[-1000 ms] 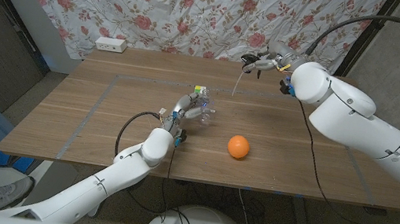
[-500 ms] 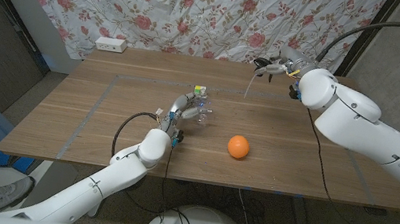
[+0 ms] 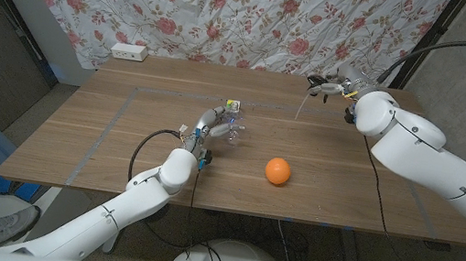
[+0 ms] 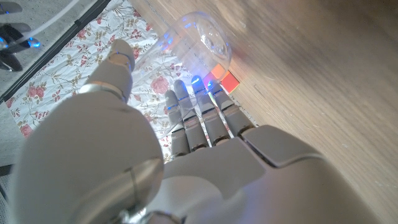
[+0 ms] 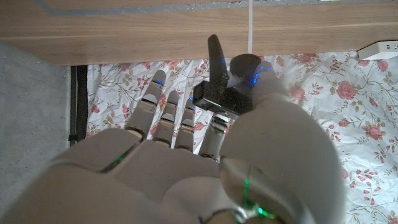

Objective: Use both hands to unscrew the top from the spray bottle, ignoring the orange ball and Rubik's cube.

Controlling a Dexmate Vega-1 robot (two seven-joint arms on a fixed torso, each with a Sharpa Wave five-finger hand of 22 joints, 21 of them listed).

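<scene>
The clear bottle (image 3: 231,128), gripped upright by the left hand (image 3: 215,126) at table centre, is seen well apart from its top (image 3: 321,84), pinched by the right hand (image 3: 337,83) toward two o'clock.

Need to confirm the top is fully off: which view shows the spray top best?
Right wrist view: the black spray top sits in the right hand, white tube hanging free. Head view shows it small and far.

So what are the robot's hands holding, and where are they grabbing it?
The left hand grips the clear bottle around its body. The right hand holds the black spray top by its head, tube dangling.
</scene>
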